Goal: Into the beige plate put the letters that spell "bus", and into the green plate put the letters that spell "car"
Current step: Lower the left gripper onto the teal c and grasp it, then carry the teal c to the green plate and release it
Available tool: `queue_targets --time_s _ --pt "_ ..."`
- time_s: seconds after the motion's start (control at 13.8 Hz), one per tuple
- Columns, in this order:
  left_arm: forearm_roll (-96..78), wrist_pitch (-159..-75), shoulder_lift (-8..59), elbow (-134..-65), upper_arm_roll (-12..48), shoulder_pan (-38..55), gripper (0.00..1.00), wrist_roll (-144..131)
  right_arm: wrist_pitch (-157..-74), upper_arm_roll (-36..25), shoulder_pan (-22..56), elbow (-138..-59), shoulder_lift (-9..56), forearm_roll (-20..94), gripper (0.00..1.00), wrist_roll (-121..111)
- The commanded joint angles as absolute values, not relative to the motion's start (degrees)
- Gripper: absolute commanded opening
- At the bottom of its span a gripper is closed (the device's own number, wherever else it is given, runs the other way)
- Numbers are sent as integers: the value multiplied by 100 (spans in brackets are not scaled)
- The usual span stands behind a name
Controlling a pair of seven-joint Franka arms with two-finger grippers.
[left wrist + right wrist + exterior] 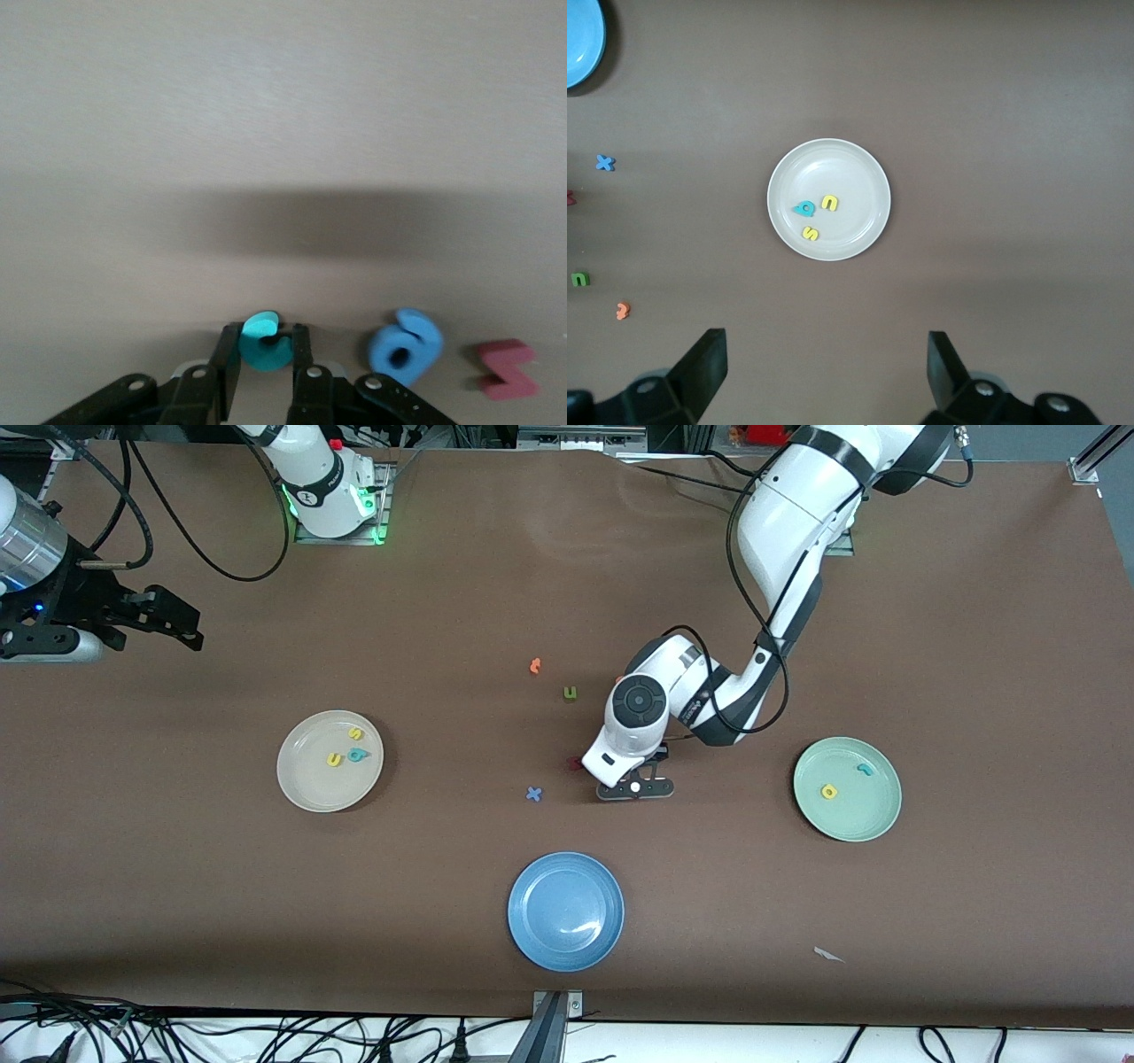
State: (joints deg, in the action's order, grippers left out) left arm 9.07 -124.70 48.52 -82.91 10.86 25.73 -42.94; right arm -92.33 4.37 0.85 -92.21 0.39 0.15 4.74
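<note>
Foam lettering is the cargo: featherlight, soft, squashy. Left pincer (266, 372) sits low on the brown counter (974, 646), narrowed around a small teal foam letter (264, 340), best pinched across its flat edges. Just beside lie a blue round letter (404, 345) and a red zigzag piece (507, 368). Right pincer (828, 363) waits wide apart above the round cream-beige plate (868, 173).

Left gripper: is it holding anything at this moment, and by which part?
The left gripper, down at the table, is closed on a small teal letter, its fingers pinching the letter's two sides. The right gripper waits open, holding nothing.
</note>
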Motion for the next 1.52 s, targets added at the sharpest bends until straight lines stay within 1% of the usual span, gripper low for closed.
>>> queue_targets --time_s 0.0,0.22,0.51,0.73,1.02,1.09,1.16,1.23,1.45 --pt "941 -11779 4597 -8130 1134 2207 22 -3685 -9167 466 53 -9176 0 97 100 404" --pt "940 -11226 4360 -8130 1125 1716 22 -2588 -9202 466 53 -9176 26 97 100 404" --pt "1037 -10557 4219 -8191 1090 855 22 -699 -9184 475 53 -9185 35 97 100 396" --pt "1177 -10529 4192 -8253 1072 318 22 305 -9211 475 70 -9185 44 88 100 396" --pt "1389 -10521 4192 -8437 1072 -148 22 1280 -9158 475 105 -9185 9 97 100 396" --pt "1389 -10503 4192 -8446 1072 -245 27 1483 -9167 483 105 -9185 9 88 100 404" --pt "1467 -10433 4201 -8438 1072 -316 61 1668 -9202 510 132 -9176 9 62 100 404" --pt "1546 -10346 4201 -8385 1072 -334 100 1800 -9202 562 123 -9184 9 88 100 413" --pt "1512 -10196 4044 -8218 1072 -360 100 1793 -9184 589 132 -9185 9 88 100 457"
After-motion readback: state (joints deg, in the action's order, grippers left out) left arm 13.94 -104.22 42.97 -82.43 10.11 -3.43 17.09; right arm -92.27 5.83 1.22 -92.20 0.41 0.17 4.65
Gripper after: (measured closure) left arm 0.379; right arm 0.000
